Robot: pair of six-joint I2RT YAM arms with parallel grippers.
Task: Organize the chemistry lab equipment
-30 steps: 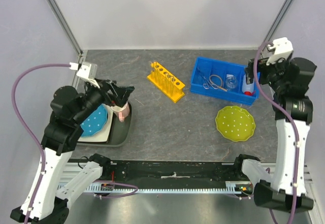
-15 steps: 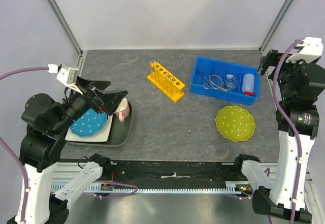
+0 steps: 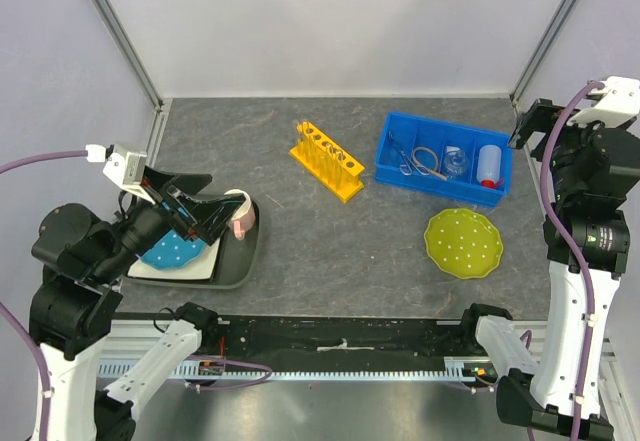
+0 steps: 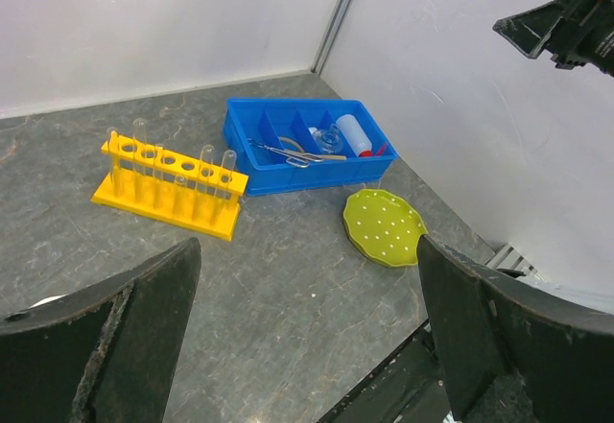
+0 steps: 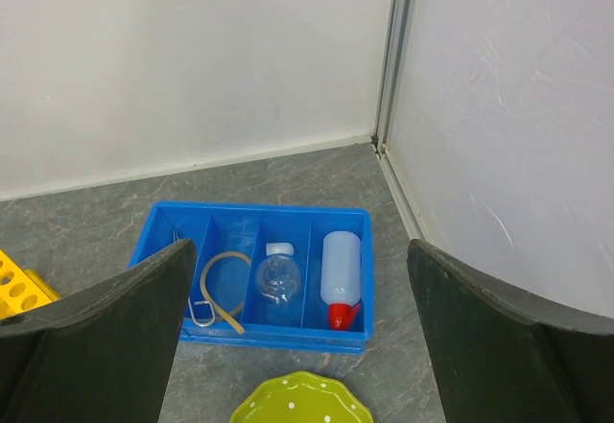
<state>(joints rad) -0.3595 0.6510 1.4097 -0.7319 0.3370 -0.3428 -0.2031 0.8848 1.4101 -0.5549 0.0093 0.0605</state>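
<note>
Seemingly sorted — squeeze bottle [image 5: 341, 262], glass flask [image 5: 277, 277], rubber loop [image 5: 225, 274] and tongs [image 4: 288, 154] in the blue bin [image 5: 259, 211], glass test tubes upright in the yellow rack [image 4: 163, 199]; left gripper [image 4: 307, 243] and right gripper [image 5: 299, 250] spread wide, empty, well apart from everything; flask probably light, slick, breakable — best pinched at the neck.

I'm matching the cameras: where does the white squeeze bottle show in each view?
Top external: upper right, white squeeze bottle in the blue bin's right end compartment.
Left wrist: above centre.
Right wrist: lower centre.
Shared landmark: green plate beside the bin.
</note>
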